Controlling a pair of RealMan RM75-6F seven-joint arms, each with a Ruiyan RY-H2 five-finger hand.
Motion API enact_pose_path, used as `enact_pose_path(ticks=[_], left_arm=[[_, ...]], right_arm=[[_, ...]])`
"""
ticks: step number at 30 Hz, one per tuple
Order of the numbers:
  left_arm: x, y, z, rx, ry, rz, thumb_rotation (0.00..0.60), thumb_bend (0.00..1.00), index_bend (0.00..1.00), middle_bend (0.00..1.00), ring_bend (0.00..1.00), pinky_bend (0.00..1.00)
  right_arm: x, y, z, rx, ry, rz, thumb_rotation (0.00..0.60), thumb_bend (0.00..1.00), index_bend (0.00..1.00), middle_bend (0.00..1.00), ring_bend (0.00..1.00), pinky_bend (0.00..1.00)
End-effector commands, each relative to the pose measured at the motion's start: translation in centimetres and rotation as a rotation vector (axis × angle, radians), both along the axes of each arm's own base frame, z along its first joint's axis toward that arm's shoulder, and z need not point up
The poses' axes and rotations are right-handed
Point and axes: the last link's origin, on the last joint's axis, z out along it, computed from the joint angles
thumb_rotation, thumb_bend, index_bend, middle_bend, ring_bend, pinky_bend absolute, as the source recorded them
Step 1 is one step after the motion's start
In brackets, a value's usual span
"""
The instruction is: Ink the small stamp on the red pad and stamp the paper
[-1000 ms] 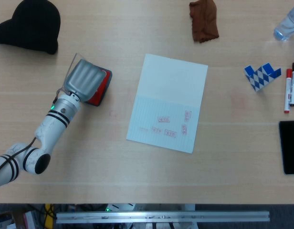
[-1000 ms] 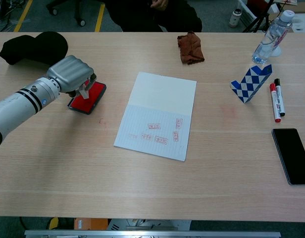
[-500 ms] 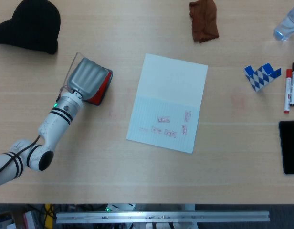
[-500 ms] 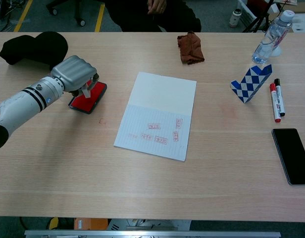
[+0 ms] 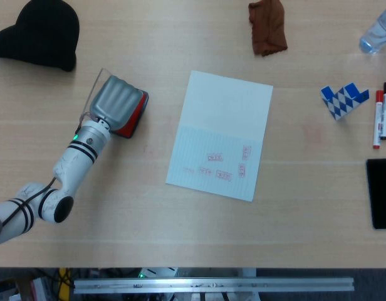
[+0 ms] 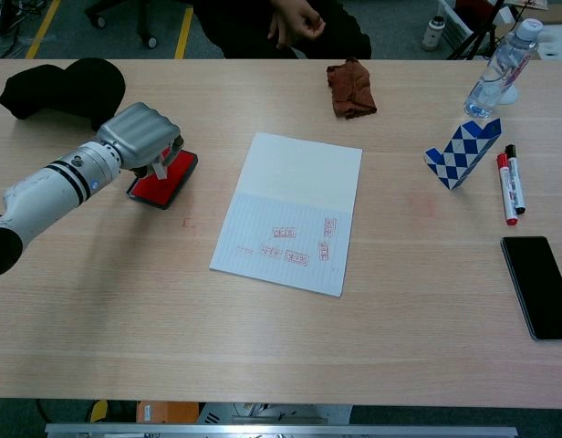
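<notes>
Red ink pad in a black case at about nine o'clock of the white lined sheet of paper, well apart from it on the pale wooden tabletop. Directly above the pad, the left hand, silvery and curled downward, gripping a small clear-bodied stamp between its fingers; stamp upright, lower end at the pad's red surface, though actual contact impossible to tell. From the head view, hand covering most of the pad, only the right edge of red showing. Several small reddish stamp marks already printed on the lower, lined half of the paper; upper half blank. Right hand nowhere in either view.

At ten o'clock of the pad, a black cloth hat near the tabletop's far left corner. At twelve o'clock of the paper, a crumpled brown rag. Toward two o'clock, a clear plastic water bottle; below it a blue-and-white checkered folded puzzle toy, and just beside that a red marker and a black marker lying side by side. At four o'clock of the paper, a black smartphone flat near the right edge.
</notes>
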Motion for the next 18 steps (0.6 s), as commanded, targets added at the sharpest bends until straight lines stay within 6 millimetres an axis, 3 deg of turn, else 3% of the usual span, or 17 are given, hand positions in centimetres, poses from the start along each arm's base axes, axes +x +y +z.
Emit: enact_pose_path(ticks=[1,18], left_arm=[[0.02,0.02,-0.07,0.000,0.003,0.001,0.600,0.34,0.66,0.99,1.00,1.00],[-0.15,-0.52,-0.26,-0.007,-0.005,0.005,0.600,0.34,0.66,0.99,1.00,1.00]], right_arm=[[0.00,0.00,0.00,0.000,0.000,0.000,0.600,0.26,0.22,0.31,0.31,0.39],[0.01,0.00,-0.03,0.000,0.000,0.002,0.600,0.26,0.22,0.31,0.31,0.39]])
